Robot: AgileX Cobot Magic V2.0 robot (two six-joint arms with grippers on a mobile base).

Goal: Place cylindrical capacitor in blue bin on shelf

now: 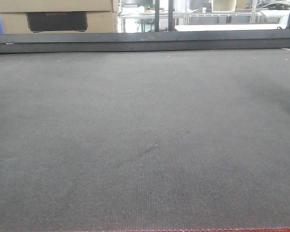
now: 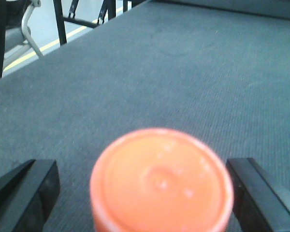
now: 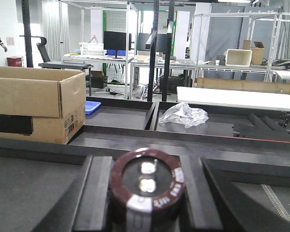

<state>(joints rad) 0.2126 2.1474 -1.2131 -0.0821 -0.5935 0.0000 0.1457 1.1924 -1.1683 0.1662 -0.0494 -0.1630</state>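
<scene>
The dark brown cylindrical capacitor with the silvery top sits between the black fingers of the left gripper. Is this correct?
No. The dark brown cylindrical capacitor with the silvery top sits between the black fingers of the right gripper, as the right wrist-mounted view shows. The left gripper has a round orange cap between its fingers.

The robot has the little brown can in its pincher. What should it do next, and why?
Probably carry it forward and a little left, toward the blue bin. The right gripper looks shut on the cylindrical capacitor, and the bin sits farther off beside the cardboard box.
</scene>
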